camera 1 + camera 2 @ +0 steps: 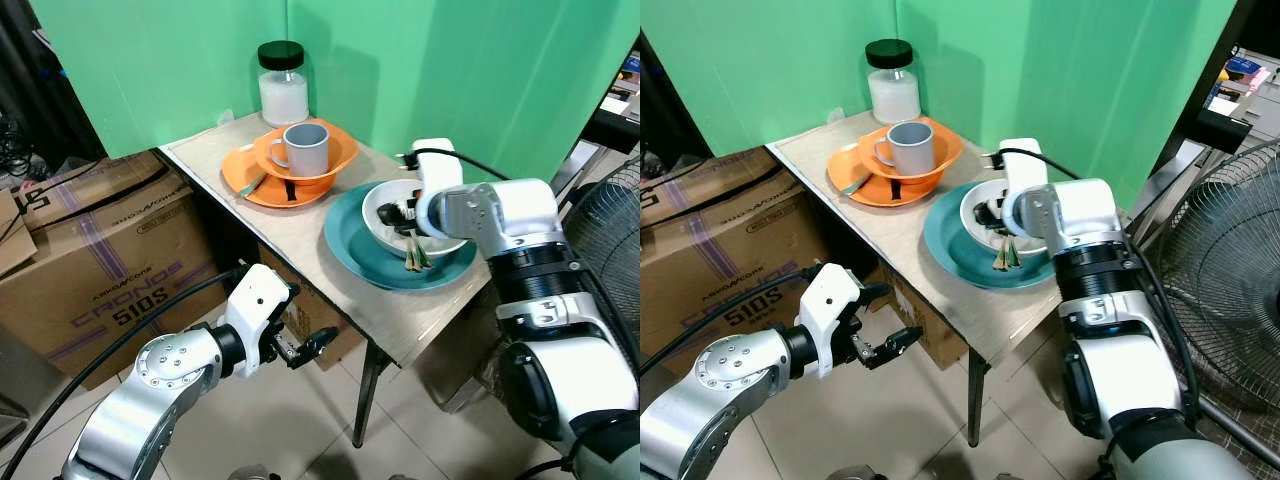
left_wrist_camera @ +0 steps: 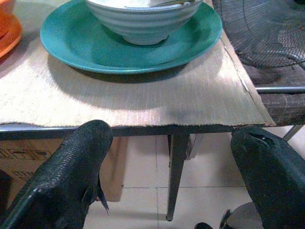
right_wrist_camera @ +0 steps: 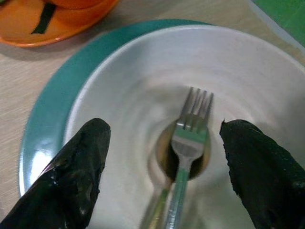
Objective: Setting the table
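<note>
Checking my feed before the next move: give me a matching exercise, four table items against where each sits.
Items:
1. grey mug
2. fork
3. white bowl
4. lidded jar

Places:
A. on the teal plate
B. far table corner by the green backdrop
C. in the orange bowl
D. in the white bowl, between the right gripper fingers

Pairs: 1-C, 2-D, 3-A, 4-B

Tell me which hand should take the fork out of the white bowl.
Right. The right hand hangs open over the white bowl, its fingers either side of the fork. The left hand is open just off the table edge.
</note>
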### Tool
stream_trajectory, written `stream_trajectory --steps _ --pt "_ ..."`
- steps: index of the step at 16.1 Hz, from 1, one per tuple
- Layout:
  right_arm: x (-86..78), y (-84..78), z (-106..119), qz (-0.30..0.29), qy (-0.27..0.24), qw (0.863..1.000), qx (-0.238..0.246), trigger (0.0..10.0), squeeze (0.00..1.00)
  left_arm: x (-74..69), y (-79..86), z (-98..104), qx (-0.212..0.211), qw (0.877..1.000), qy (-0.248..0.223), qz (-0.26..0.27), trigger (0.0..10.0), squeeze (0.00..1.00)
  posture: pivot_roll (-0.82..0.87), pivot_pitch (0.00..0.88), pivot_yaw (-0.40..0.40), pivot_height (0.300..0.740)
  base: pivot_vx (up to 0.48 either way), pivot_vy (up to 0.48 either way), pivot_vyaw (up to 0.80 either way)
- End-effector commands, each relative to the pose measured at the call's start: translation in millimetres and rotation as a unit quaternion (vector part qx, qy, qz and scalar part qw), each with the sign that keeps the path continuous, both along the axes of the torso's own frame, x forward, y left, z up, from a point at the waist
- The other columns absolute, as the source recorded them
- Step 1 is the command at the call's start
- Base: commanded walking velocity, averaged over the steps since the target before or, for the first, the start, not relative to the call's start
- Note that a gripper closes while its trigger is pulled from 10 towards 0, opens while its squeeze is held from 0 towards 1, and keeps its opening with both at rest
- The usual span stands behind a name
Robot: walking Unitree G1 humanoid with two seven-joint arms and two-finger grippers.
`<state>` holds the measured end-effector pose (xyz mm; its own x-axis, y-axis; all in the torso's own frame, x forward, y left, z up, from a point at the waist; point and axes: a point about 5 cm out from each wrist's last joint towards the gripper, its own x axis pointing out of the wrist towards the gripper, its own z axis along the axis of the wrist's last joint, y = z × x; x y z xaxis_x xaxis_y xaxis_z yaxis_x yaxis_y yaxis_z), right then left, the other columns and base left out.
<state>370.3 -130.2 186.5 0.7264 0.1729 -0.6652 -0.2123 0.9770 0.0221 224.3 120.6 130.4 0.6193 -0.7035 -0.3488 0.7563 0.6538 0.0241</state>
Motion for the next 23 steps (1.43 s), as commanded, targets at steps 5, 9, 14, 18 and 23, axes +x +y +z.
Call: stream_trajectory --steps 5,9,14,18,23 --pt "-1.1 -12.6 -4.2 -0.009 0.015 1.0 -0.02 6.1 0.0 -1.1 -1.5 2.9 0.003 1.0 -0.007 -0.008 10.0 0.0 0.0 0.0 0.013 0.74 0.0 0.0 0.0" --pt "-7.1 -12.5 -15.0 0.006 0.041 0.999 -0.026 9.0 0.0 -2.1 -2.9 1.6 0.002 1.0 -0.003 -0.015 10.0 0.0 -0.01 0.0 0.019 0.74 0.0 0.0 0.0" --pt "-8.8 -11.7 -18.3 0.009 0.048 0.998 -0.026 3.5 0.0 -0.8 -3.6 1.0 0.001 1.0 -0.003 -0.016 10.0 0.0 -0.01 0.0 0.016 0.74 0.0 0.0 0.0" --pt "-7.7 -11.7 -18.6 0.01 0.048 0.998 -0.026 0.0 0.0 -1.5 -3.8 0.6 0.0 1.0 -0.001 -0.017 10.0 0.0 0.0 0.0 0.013 0.74 0.0 0.0 0.0" --pt "-6.3 -10.3 -17.2 0.015 0.044 0.999 -0.028 0.0 0.0 -0.7 -4.4 1.2 -0.002 1.0 -0.002 -0.018 10.0 0.0 -0.01 0.0 0.012 0.74 0.0 0.0 0.0"
